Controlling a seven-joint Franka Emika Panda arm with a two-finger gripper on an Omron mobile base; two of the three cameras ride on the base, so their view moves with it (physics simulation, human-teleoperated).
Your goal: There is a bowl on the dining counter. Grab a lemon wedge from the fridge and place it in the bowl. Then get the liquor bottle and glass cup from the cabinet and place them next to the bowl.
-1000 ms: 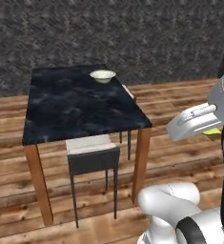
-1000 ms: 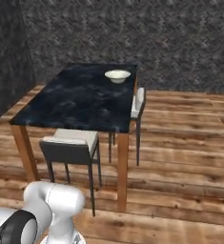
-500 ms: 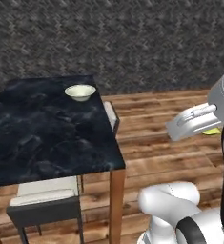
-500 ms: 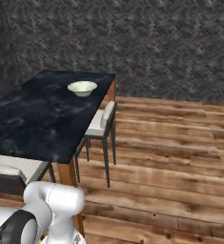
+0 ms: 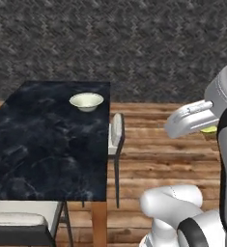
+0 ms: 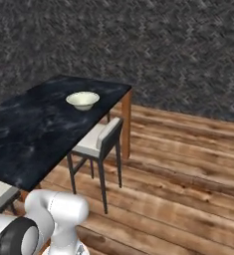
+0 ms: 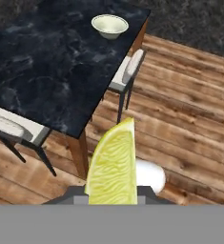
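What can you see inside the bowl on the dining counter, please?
The bowl on the dining counter looks empty in the hand view. The lemon wedge is clamped in the jaws, over the wooden floor.

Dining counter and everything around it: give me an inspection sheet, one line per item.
Surface: dining counter, dark veined marble on wooden legs, bare apart from the bowl.
Job's things: bowl near the counter's far corner, upright, nothing visible inside; lemon wedge held in the end effector, above the floor, not yet over the counter.
Clutter: nothing seen.
End effector: shut on the lemon wedge; fingertips hidden behind it.
Cables: nothing seen.
Surroundings: two white-seated chairs, one chair tucked at the counter's side, another chair at its near end; wooden plank floor; dark stone wall.
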